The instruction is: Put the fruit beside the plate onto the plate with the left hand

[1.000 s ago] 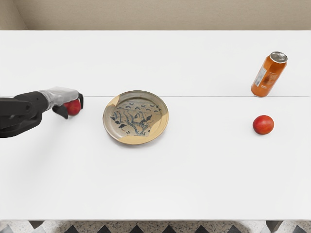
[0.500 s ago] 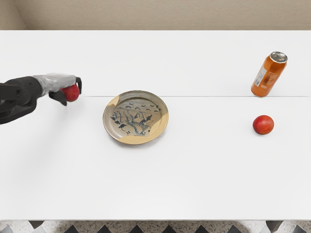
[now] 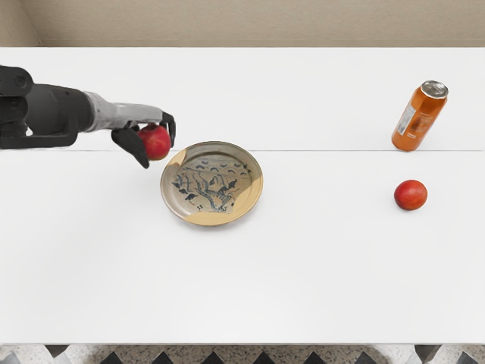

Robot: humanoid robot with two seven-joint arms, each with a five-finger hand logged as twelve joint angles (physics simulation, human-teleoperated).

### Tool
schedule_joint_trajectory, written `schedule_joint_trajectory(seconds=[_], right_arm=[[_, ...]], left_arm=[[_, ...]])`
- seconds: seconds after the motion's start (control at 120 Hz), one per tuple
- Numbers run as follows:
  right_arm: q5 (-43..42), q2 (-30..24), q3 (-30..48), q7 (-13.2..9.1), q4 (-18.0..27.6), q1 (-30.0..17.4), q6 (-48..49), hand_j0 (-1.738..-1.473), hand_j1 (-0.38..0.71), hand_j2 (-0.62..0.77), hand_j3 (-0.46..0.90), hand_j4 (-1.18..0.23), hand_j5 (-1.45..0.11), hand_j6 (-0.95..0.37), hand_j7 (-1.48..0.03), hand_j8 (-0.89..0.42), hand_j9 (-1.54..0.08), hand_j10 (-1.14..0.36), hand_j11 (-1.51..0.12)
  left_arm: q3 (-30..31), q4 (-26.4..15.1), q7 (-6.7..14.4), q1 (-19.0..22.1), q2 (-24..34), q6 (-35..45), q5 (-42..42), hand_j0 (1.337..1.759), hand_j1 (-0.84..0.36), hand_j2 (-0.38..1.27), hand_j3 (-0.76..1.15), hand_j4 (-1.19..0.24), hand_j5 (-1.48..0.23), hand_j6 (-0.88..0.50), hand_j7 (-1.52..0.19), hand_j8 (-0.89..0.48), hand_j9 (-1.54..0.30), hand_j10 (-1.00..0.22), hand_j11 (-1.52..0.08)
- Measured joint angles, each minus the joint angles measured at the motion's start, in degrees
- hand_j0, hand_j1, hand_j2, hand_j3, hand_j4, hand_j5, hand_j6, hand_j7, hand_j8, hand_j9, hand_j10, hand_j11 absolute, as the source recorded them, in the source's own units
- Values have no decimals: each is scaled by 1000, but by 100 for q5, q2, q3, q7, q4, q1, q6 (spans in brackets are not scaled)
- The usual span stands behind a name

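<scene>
Head view: a white table fills the frame. Near its middle, a little to the nine o'clock side, lies a round tan ceramic plate with a dark blue branch pattern, with nothing on it.

The left arm comes in from the picture's left edge, dark at the forearm and silver at the wrist. Its left hand is closed around a small round red fruit — black fingers curl over the top and far side, and the thumb reaches down below it. The held fruit sits at the plate's ten o'clock, just at the rim and not over the plate's centre. How high it is above the table I cannot tell.

A second round red fruit rests on the table at the plate's three o'clock, well apart from it. At twelve o'clock from that fruit stands an orange cylindrical can with a silver top — near it, not touching.
</scene>
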Motion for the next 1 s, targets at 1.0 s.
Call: schedule_joint_trajectory(seconds=[1.0], right_arm=[[0,0,0,0,0,0,0,-1658,-310,-7,0,-33,-43,-33,-43,-33,-43,-33,-43]], left_arm=[[48,546,66,239,-1782,544,220,1646,-372,295,0,-374,-928,-253,-865,-375,-858,-615,-866]])
